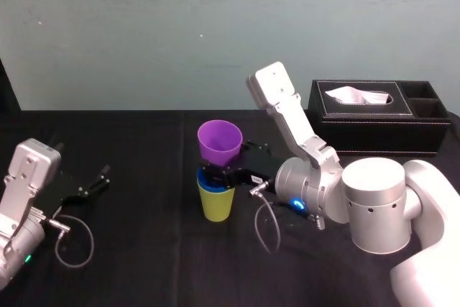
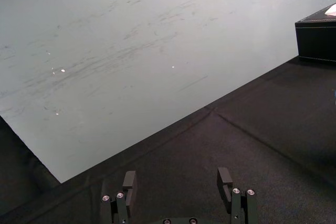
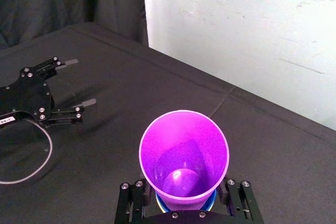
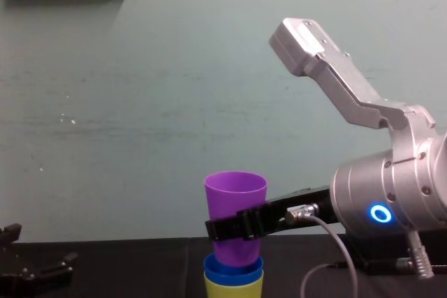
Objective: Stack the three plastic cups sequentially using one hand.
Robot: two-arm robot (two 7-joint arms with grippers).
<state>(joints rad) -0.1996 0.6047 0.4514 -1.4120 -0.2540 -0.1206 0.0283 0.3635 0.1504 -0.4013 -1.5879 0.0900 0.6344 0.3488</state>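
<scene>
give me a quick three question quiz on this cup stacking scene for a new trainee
1. True or false: the purple cup stands alone, apart from the other cups.
2. Which colour is the lowest cup in the stack? A) blue B) yellow-green C) purple
3. Fill in: the left gripper is parked at the left with its fingers ____.

Key:
1. False. The right gripper holds it in the mouth of the blue cup.
2. B, the yellow-green cup.
3. open

a scuffed pale green wall (image 1: 144, 26) stands behind the black table (image 1: 151, 264); a black tissue box (image 1: 359, 126) sits on the table's far edge.
</scene>
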